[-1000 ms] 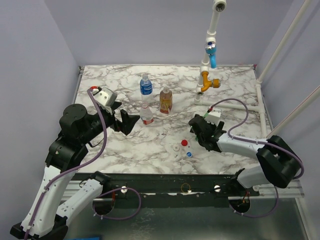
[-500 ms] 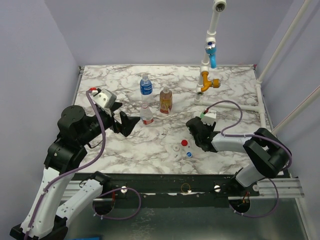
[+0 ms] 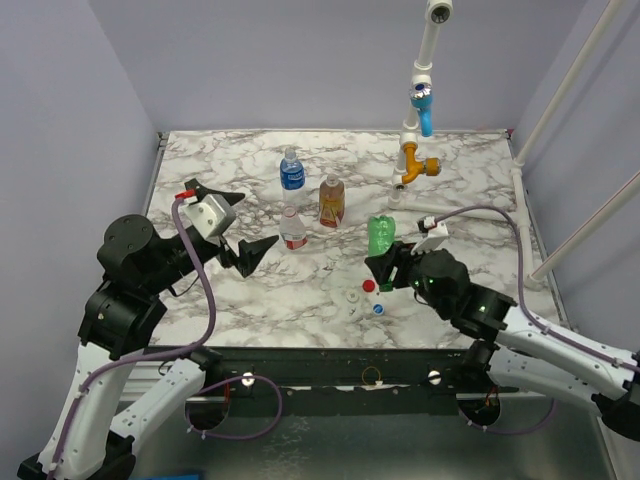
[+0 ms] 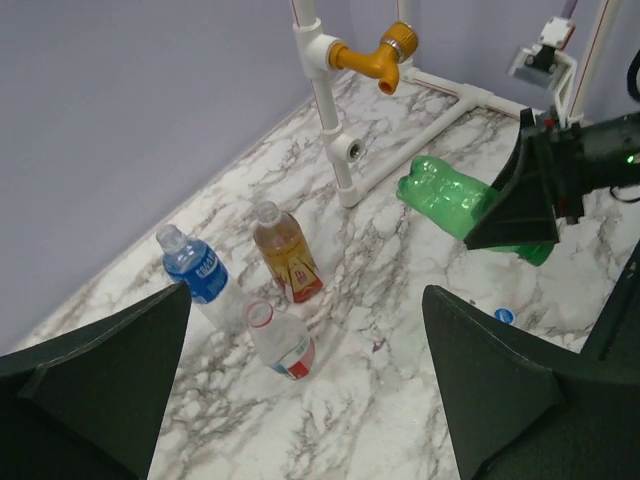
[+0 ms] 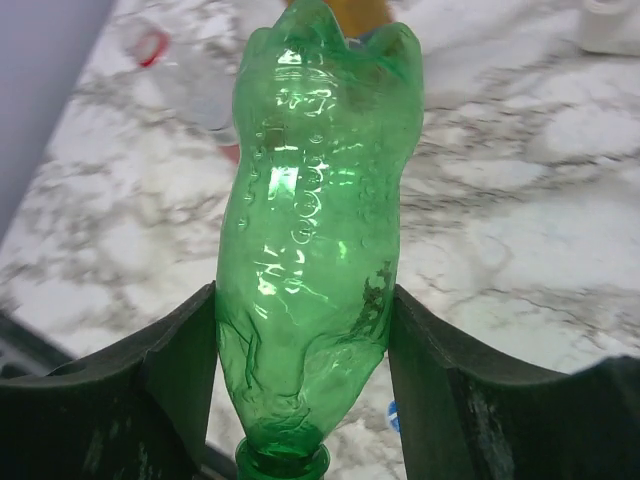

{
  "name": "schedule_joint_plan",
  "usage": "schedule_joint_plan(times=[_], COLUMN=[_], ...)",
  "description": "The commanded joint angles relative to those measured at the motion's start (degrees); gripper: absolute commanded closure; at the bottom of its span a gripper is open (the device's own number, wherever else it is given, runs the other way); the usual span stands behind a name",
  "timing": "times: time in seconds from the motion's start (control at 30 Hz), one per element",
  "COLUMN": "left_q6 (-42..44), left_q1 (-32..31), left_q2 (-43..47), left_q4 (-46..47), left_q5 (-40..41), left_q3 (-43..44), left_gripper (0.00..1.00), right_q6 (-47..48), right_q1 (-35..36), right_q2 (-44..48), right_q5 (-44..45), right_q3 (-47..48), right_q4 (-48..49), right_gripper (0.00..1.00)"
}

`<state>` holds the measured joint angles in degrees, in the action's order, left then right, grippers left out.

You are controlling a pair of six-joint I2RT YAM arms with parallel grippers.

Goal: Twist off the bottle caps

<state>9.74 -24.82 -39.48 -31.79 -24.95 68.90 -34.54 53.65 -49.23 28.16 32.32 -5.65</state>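
My right gripper [image 3: 390, 266] [image 5: 300, 370] is shut on the green bottle [image 3: 381, 237] [image 5: 310, 240] and holds it off the table. The bottle's base points away from the wrist and its neck is cut off at the frame's lower edge. In the left wrist view the green bottle [image 4: 450, 195] hangs tilted over the marble. My left gripper [image 3: 240, 222] [image 4: 300, 400] is open and empty, just left of the clear red-white bottle [image 3: 292, 229] [image 4: 278, 338], whose neck is uncapped. Behind stand the blue-label bottle [image 3: 291, 172] [image 4: 195, 272] and the amber bottle [image 3: 332, 201] [image 4: 288, 258]. Loose caps lie near the front: red [image 3: 368, 286], white [image 3: 352, 300], bluish-white [image 3: 379, 309] [image 4: 504, 316].
A white pipe frame with an orange fitting [image 3: 417, 166] [image 4: 375, 55] and a blue fitting [image 3: 424, 105] rises at the back right. Its pipes run along the table's right edge [image 3: 520, 200]. Purple walls close in on the marble table [image 3: 220, 300].
My right gripper has closed on the green bottle and lifted it off the table. The left gripper has turned and risen slightly, still open.
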Motion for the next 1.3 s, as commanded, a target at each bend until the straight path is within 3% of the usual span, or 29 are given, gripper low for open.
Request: schedule_joint_plan(times=[0.0, 0.17, 0.4, 0.47, 0.9, 1.27], left_q6=[13.68, 30.06, 68.25, 73.27, 78.05, 78.62], left_q1=[0.25, 0.25, 0.27, 0.30, 0.30, 0.29], left_q2=[0.44, 1.79, 8.75, 9.50, 10.36, 7.59], left_q4=[1.71, 1.67, 1.78, 2.26, 6.97, 6.86], left_q5=[-7.45, -12.05, -17.23, -18.55, -18.93, -17.12], left_q3=[0.76, -2.12, -13.53, -15.11, -18.93, -18.67], left_gripper=[0.01, 0.01, 0.01, 0.01, 0.01, 0.07], right_q6=[5.97, 6.28, 8.35, 8.18, 9.06, 12.57], right_q1=[0.45, 0.89, 0.93, 0.93, 2.68, 6.15], right_q2=[3.20, -3.86, -18.78, -23.14, -38.91, -42.42], right_q5=[-22.94, -38.52, -45.47, -47.62, -55.16, -54.64], right_q3=[6.69, 17.31, 38.97, 45.09, 64.33, 68.03], right_q4=[-8.82, -12.24, -18.00, -19.73, -25.62, -30.43], right_gripper=[0.54, 0.52, 0.50, 0.50, 0.52, 0.52])
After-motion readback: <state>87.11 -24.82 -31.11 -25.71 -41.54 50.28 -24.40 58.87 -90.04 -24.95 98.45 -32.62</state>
